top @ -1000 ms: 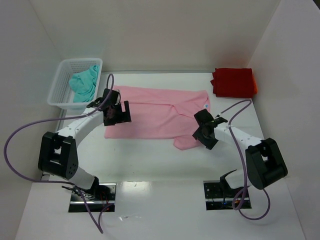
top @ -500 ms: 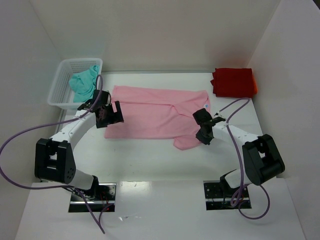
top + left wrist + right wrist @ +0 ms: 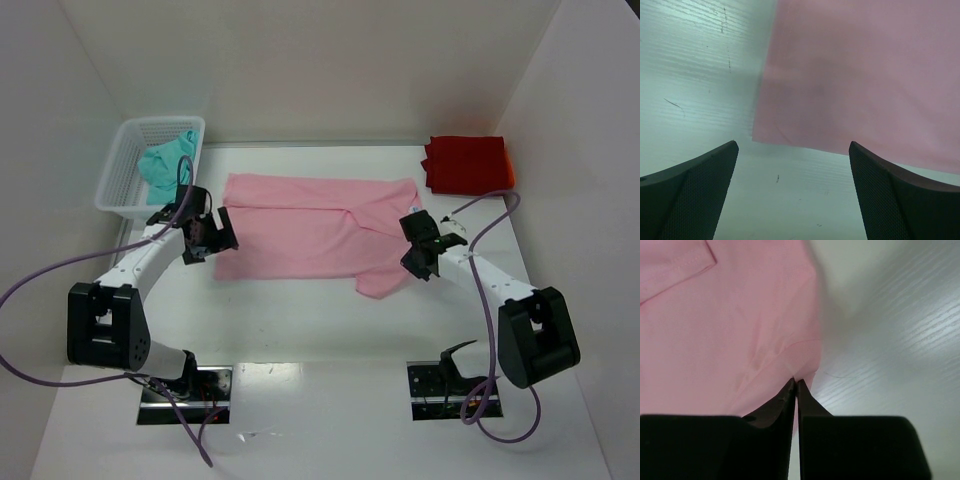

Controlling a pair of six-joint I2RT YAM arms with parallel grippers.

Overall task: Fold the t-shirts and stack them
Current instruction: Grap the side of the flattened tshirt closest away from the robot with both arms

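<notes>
While right gripper [image 3: 796,382] seemingly pinches it, soft pink t-shirt [image 3: 300,225] lies flat.

A white table [image 3: 320,330] with faint grain lines and small scuffs spreads beneath the left pincer [image 3: 793,149], while plain white walls [image 3: 320,70] rise beyond and beside it under soft, even light.

The overhead camera sees the whole tabletop [image 3: 300,330], while wrist cameras hug the pink t-shirt [image 3: 310,230] at nine and three o'clock.
</notes>
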